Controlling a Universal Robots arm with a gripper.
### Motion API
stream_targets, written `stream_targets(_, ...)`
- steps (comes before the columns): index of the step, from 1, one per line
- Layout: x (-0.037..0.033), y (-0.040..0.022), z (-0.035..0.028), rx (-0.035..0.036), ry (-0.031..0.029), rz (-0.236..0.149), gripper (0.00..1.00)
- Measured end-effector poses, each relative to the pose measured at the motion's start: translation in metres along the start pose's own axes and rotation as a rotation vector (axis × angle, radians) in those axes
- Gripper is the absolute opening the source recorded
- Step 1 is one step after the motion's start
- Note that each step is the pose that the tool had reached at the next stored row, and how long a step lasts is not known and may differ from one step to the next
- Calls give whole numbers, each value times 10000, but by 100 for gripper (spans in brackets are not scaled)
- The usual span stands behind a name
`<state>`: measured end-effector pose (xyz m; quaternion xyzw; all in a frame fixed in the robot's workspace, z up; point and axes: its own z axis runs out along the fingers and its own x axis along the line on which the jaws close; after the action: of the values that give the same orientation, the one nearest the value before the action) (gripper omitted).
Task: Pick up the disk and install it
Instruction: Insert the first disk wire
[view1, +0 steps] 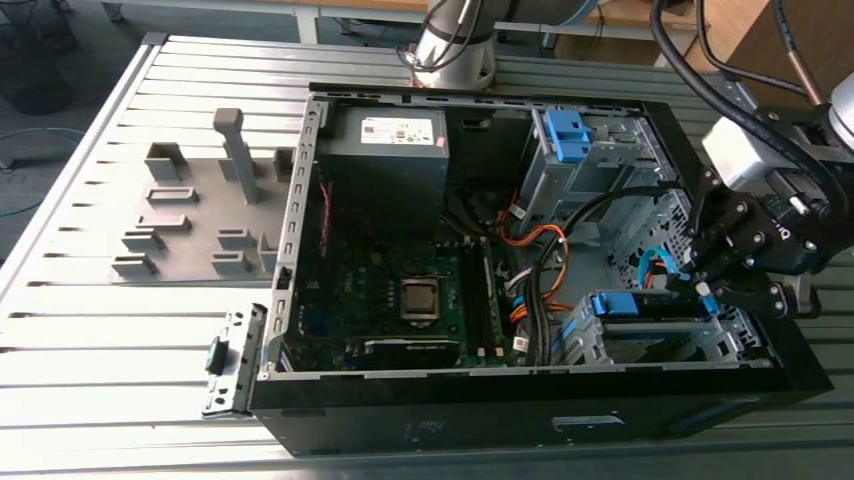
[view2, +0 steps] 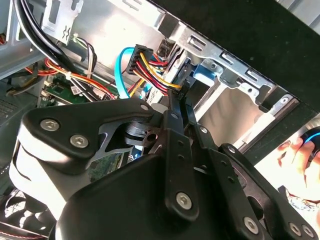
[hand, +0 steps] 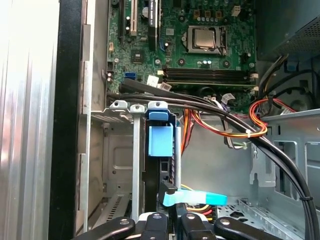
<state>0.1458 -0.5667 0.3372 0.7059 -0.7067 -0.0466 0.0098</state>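
The disk (hand: 160, 141) stands edge-on in a slot of the metal drive cage (hand: 112, 150), its blue caddy tab facing the motherboard (hand: 200, 45) in the first wrist view. In the exterior view the disk (view1: 646, 304) sits in the lower right of the frame, inside the open computer case (view1: 534, 425). The gripper (view1: 703, 290) is at the disk's outer end, and its fingers (hand: 152, 222) look clamped on the cable connector there. This reads as the cable-connecting step, with the drive already in its bay. It should go best if the connector stays square to the disk's socket and is pressed straight in, with no tilt. The blue flat cable (hand: 195, 199) just beside the grip and the black-and-orange cable bundle (hand: 235, 127) crossing near the cage could get pinched, so both need to stay clear of the connector
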Motion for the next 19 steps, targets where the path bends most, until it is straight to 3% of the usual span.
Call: stream_targets(19,6,1,62,-2,1,-17,16)
